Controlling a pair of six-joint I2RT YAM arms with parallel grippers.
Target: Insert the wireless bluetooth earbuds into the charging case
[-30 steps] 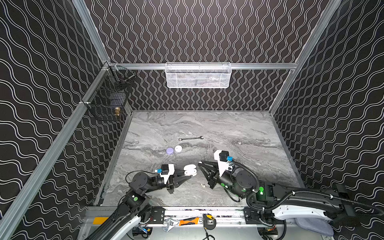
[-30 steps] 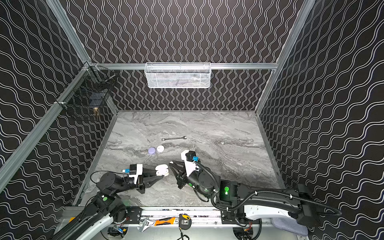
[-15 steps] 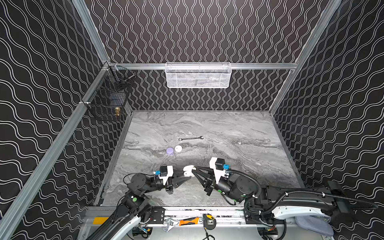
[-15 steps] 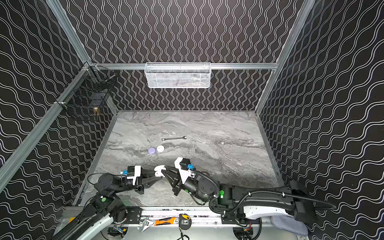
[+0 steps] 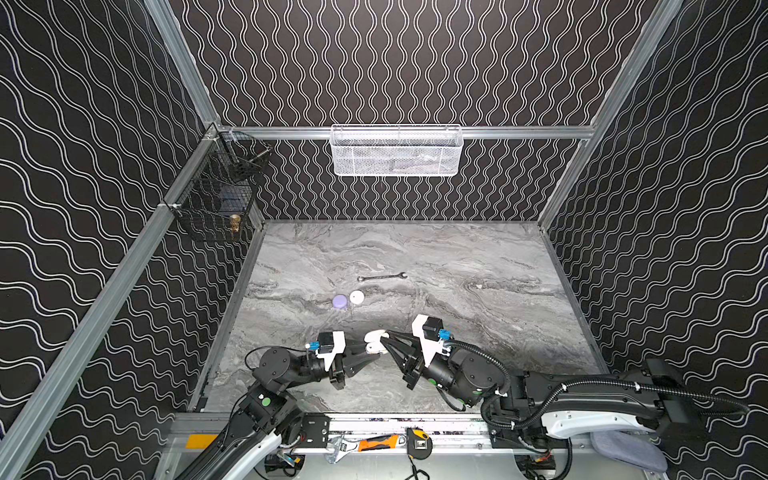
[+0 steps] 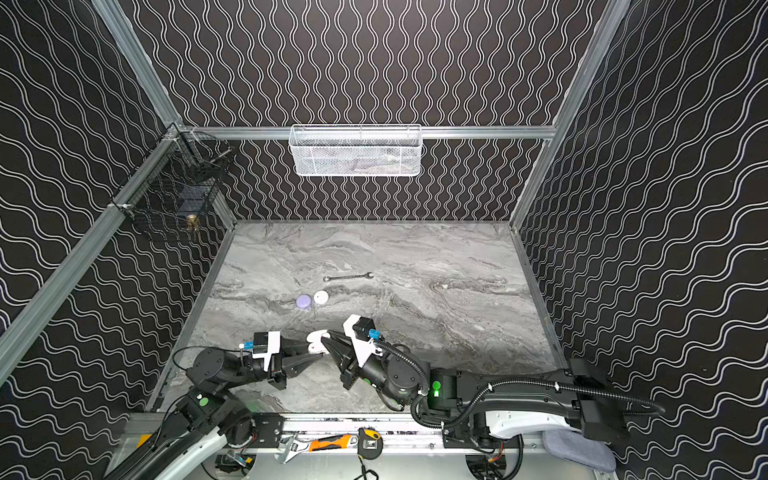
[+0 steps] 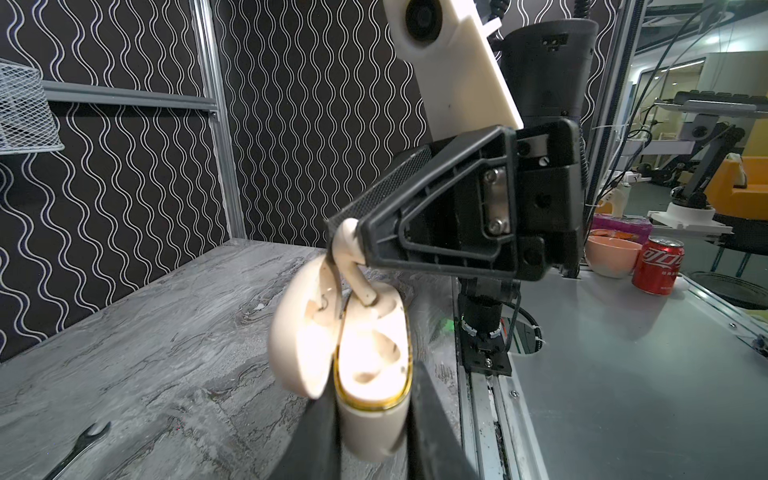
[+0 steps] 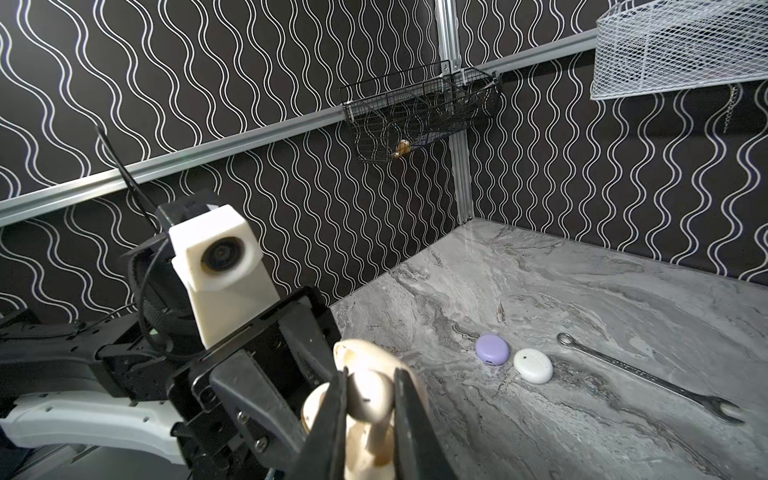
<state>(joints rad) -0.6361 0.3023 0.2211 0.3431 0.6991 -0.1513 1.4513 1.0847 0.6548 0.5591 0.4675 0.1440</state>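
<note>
Left wrist view: left gripper (image 7: 372, 399) clamps open cream charging case (image 7: 374, 345), above tabletop (image 5: 457, 257) near front edge. Right gripper (image 7: 347, 232) pinches cream earbud (image 7: 353, 270), stem tip at one socket, not yet seated. Other socket looks empty. Lavender case (image 5: 340, 301) and white case (image 5: 356, 296) lie closed mid-tabletop.

Both top views look down from high over the near edge toward the far wall (image 5: 395, 83), giving you the whole table (image 5: 457, 257). The left wrist camera sits close behind the left gripper (image 7: 372, 399), facing right; the right wrist camera, behind the right gripper (image 8: 370, 390), faces far-left. Both share the charging case (image 7: 365, 349), close up.
</note>
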